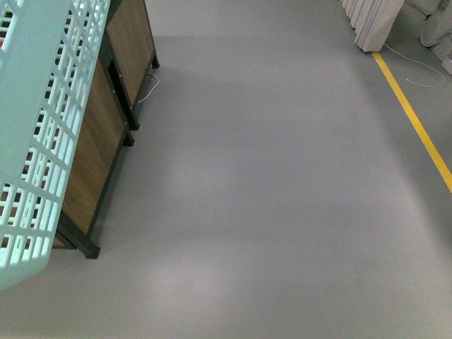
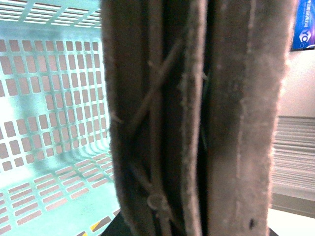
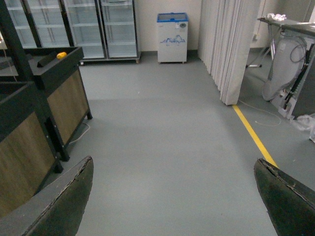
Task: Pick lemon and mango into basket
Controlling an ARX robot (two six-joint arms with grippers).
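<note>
- Right wrist view: right gripper (image 3: pixel 172 196) spread wide, nothing between its dark fingers (image 3: pixel 61 206), only grey floor (image 3: pixel 162 137) past them.
- Left wrist view: ribbed brown handle (image 2: pixel 142 123) fills mid-frame, very close. Left gripper's fingers not made out, but it is clamped on the handle, as the basket hangs lifted in the front view.
- Basket (image 2: pixel 49 98) lies behind the handle, showing teal slotted walls and bottom.
- Front view: basket wall (image 1: pixel 35 141) at the left edge, tilted, overlapping the wood-panelled stands (image 1: pixel 99 141).
- Small yellow item (image 3: pixel 61 55) in the farther stand's dark top tray, near its aisle-side rim. Too small to tell lemon from mango.
- Yellow floor line (image 3: pixel 253 135) runs along the floor's right side, beside white panels (image 3: pixel 231 49).
- White chest freezer (image 3: pixel 172 37) stands at the back wall, next to glass-door fridges (image 3: pixel 83 24).
</note>
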